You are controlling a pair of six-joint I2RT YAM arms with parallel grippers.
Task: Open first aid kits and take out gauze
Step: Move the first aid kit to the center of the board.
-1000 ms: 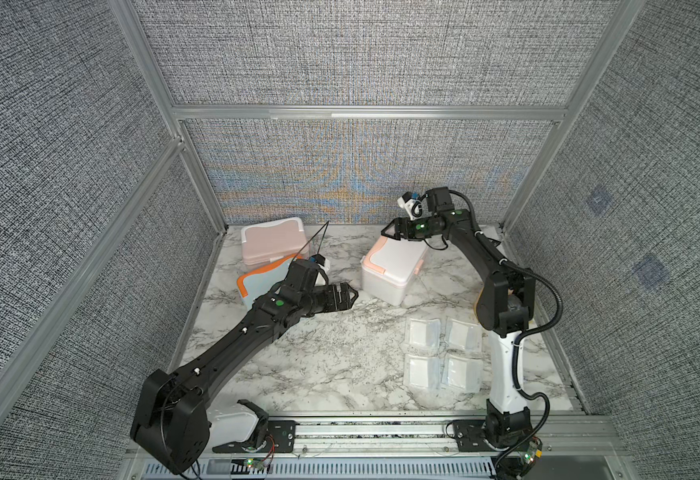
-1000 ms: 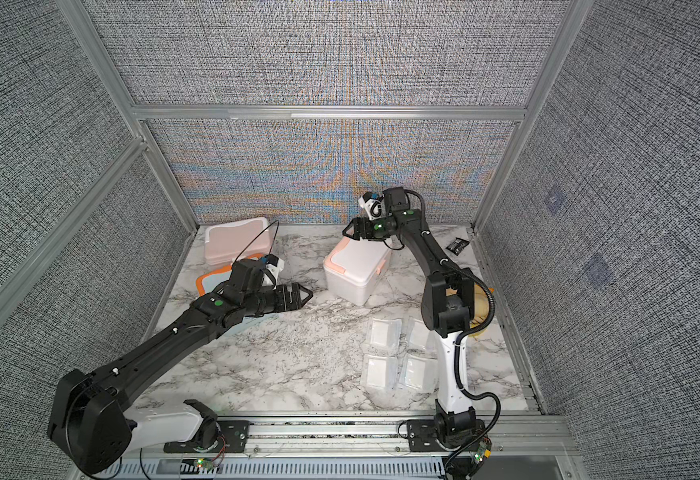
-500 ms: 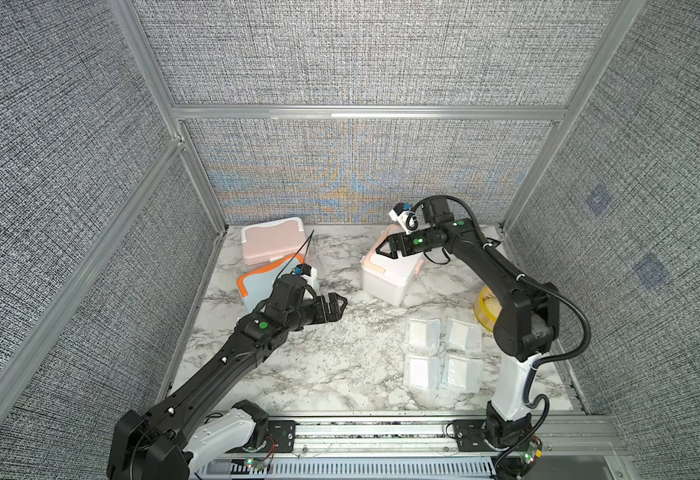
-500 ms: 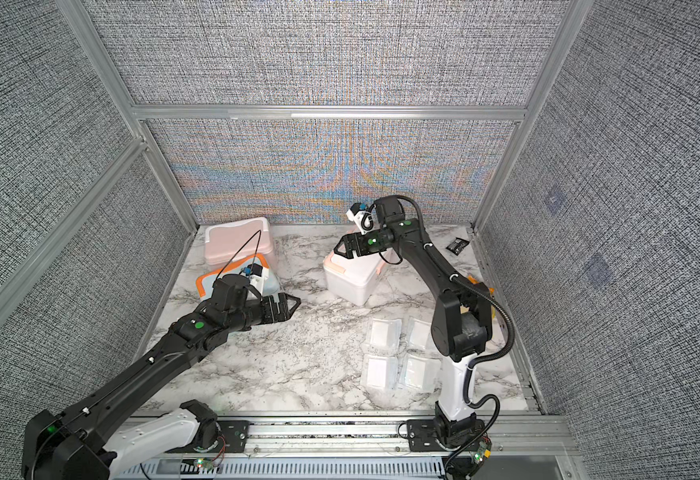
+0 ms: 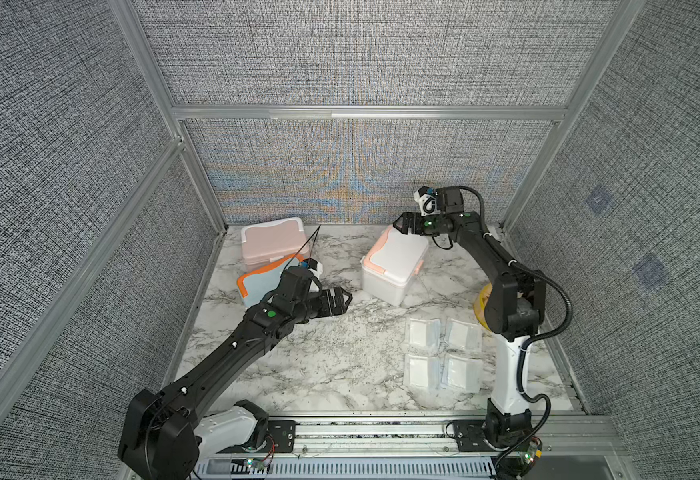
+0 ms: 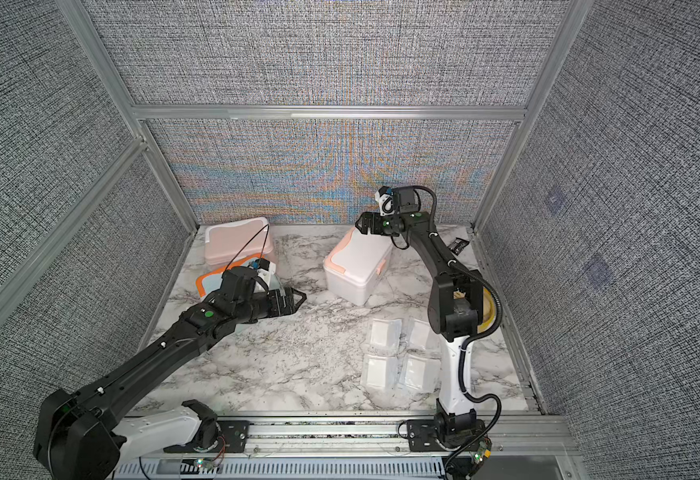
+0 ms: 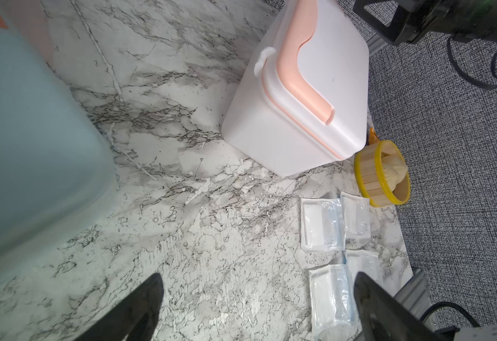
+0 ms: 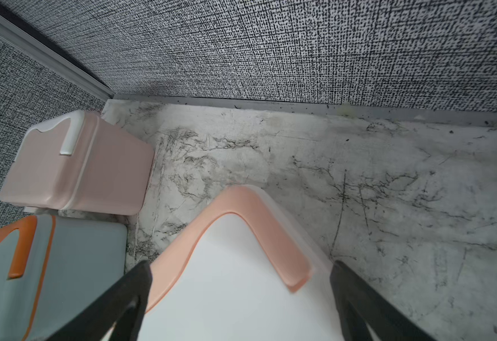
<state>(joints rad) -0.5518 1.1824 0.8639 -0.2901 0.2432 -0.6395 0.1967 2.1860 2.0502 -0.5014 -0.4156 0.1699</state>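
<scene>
The white-and-peach first aid kit point(image 5: 394, 266) point(image 6: 356, 266) stands lid-down-shut at mid back, turned at an angle. My right gripper point(image 5: 402, 222) point(image 8: 241, 265) hovers open over its back corner, a finger on each side of the lid point(image 8: 226, 295), gripping nothing. The pink kit point(image 5: 273, 241) sits at the back left. In front of it is the pale blue-and-orange kit point(image 5: 261, 282), partly hidden by my left arm. My left gripper point(image 5: 346, 297) point(image 7: 257, 277) is open and empty over bare marble. Several gauze packets point(image 5: 444, 353) point(image 7: 324, 227) lie at the front right.
A yellow round basket point(image 5: 481, 307) point(image 7: 383, 177) with buns stands behind the right arm by the right wall. A small black wrapper point(image 6: 458, 245) lies at the back right. Fabric walls close in the back and both sides of the marble table point(image 5: 319, 365).
My right gripper has opened wider and drawn back from the white-and-peach kit's lid. The left arm dipped and came back to nearly the same place, still open.
</scene>
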